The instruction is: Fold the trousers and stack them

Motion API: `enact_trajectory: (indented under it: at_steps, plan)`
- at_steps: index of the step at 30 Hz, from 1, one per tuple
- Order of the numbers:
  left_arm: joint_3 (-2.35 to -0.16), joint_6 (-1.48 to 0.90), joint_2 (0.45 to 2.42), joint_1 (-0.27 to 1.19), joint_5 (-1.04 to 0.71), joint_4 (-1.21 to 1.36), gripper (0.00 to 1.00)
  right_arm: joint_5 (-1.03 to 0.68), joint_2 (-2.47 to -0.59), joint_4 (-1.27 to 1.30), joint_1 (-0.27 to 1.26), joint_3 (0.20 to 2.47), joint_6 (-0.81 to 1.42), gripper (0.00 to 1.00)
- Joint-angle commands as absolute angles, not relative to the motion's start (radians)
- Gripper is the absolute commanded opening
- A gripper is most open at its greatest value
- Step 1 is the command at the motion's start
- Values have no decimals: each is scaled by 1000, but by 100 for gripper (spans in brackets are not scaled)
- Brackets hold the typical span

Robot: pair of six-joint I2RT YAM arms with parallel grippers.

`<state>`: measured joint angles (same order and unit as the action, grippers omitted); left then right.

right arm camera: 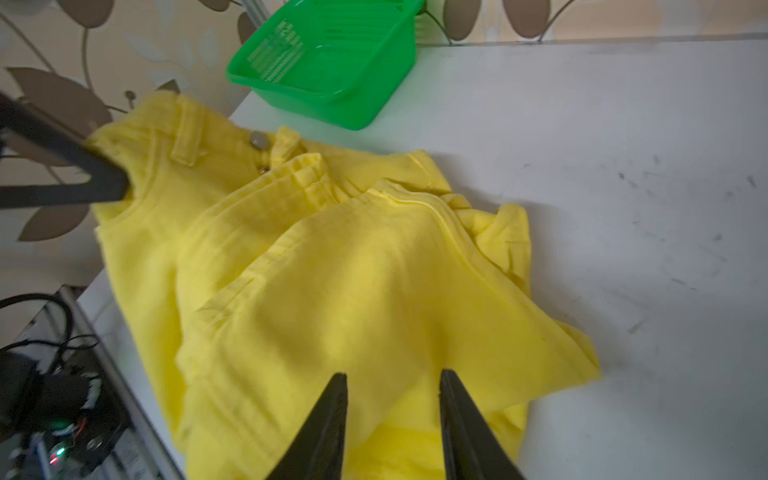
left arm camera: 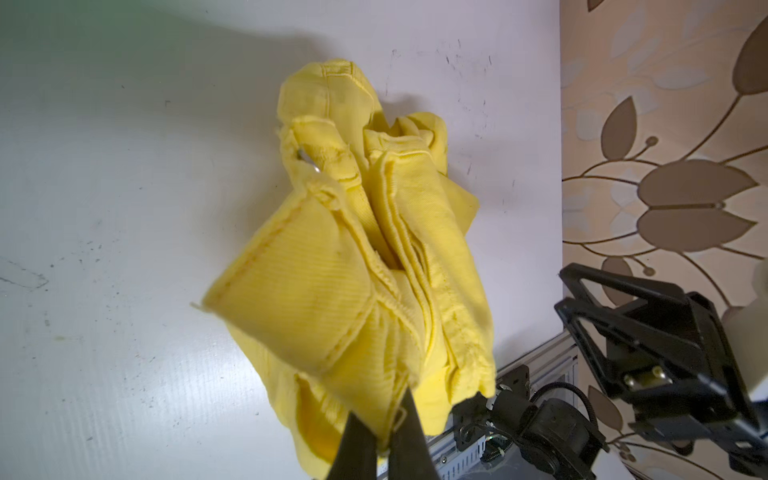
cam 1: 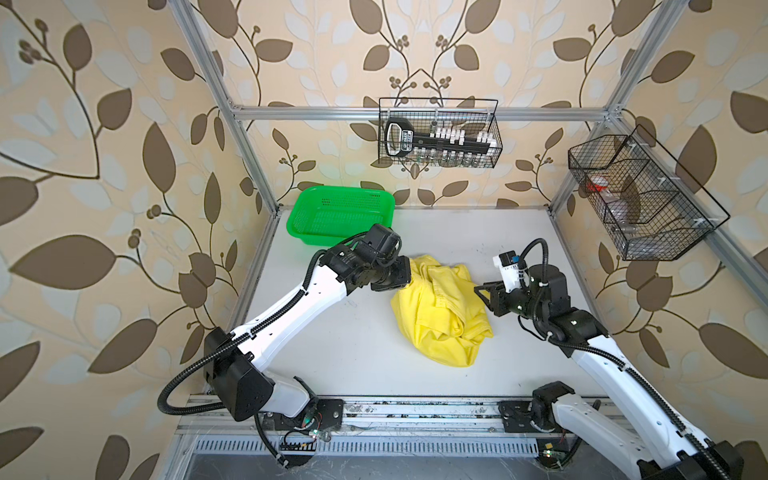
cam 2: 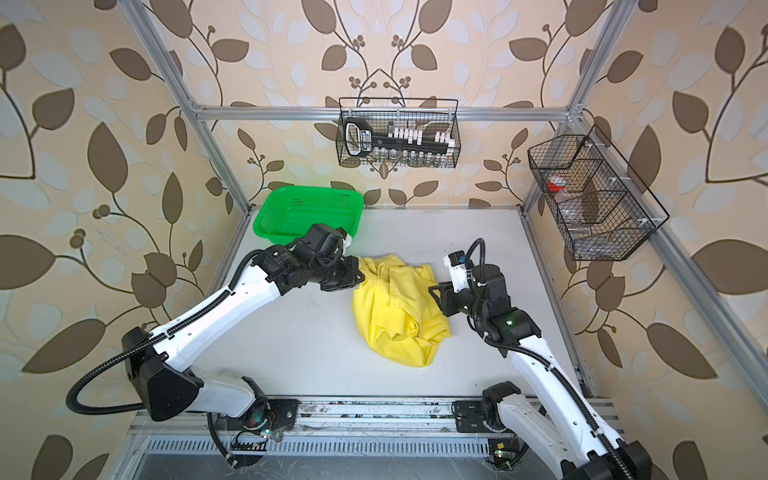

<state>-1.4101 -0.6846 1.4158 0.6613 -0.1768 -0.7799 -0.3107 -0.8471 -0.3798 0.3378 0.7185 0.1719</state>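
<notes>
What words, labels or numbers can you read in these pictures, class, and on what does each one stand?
Label on the black-handled tool in the wire basket: too blurred to read.
White tag on the right arm: print too small to read.
The trousers and green basket: no text.

In a top view the trousers (cam 1: 440, 316) are held up over the table (cam 1: 332, 353) at frame centre, between the left gripper (cam 1: 409, 279) and right gripper (cam 1: 478, 291), the basket (cam 1: 332, 216) sitting upper left of them.
</notes>
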Motion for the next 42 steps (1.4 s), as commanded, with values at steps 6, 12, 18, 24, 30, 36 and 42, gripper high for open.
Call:
enact_trajectory:
  at_steps: [6,12,18,24,30,36,42]
  plan:
    - [-1425,-637,1409,661,-149,-812,0,-172,-905,-324,628,703,78,85]
    - [-1424,-643,1414,655,-147,-806,0,-39,-1117,-193,670,703,15,79]
    - [-1418,-634,1391,641,-78,-854,0,-112,-1115,-120,561,718,122,17]
    - [-1533,-588,1381,596,112,-1003,0,-168,-944,-162,331,658,219,0]
    - [-1660,-562,1376,551,208,-1082,0,-115,-867,-335,145,855,122,0]
    - [-1694,-572,1338,496,394,-1192,0,281,-890,-533,106,1024,118,0]
    - [-1330,-630,1213,392,450,-1129,0,495,-855,-477,65,782,193,0]
